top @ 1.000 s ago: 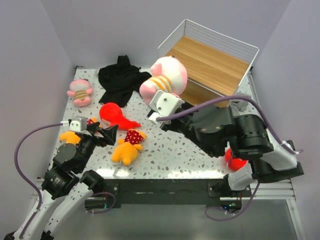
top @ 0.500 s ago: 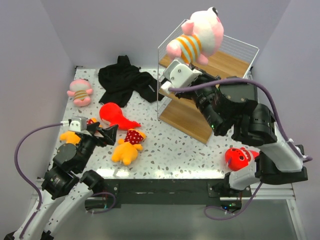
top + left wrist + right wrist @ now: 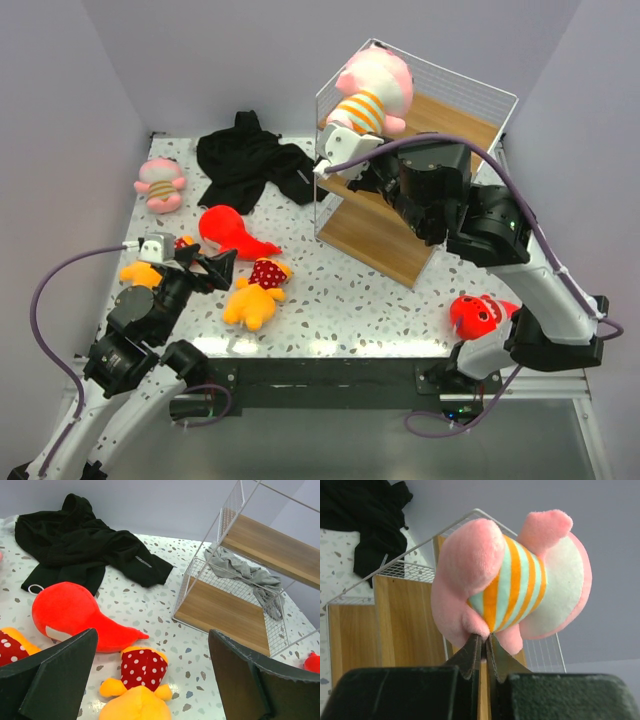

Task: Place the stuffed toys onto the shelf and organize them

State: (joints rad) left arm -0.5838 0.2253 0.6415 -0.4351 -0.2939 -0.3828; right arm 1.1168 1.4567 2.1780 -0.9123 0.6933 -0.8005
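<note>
Top view: the pink striped toy [image 3: 372, 92] is held aloft over the shelf [image 3: 318, 165], at its upper far edge. It is pinched by one foot in the right pincer [image 3: 345, 138], which is clamped tight. The left pincer [image 3: 212, 268] is spread wide and holds nothing, well left of the shelf.

Left wrist view: the two shelf boards in sight carry no toys.

Right wrist view: the toy's long axis is tilted up and away from the jaws, head farthest.

Step judged: placing. Lowering onto the top board is called for, then release.
</note>
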